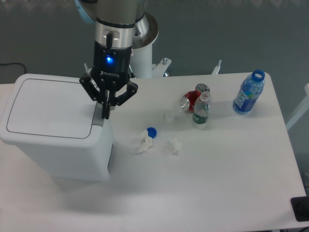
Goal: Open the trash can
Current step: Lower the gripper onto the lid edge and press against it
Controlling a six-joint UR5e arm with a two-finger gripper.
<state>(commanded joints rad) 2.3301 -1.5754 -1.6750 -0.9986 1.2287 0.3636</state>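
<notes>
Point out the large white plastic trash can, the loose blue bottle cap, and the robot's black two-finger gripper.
large white plastic trash can (48, 108), fixed camera, centre of its flat lid
loose blue bottle cap (151, 131), fixed camera, its top face
black two-finger gripper (105, 115), fixed camera, at the closed fingertips

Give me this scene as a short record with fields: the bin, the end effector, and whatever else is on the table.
trash can: white trash can at the table's left end, lid flat and closed
push tab: grey tab on the lid's right edge
end effector: end effector fingers together, tips at the tab; contact unclear
bottles: blue bottle uncapped, far right; small clear bottle upright, mid-table
can: red can beside the clear bottle
litter: blue cap and two crumpled paper bits
</notes>
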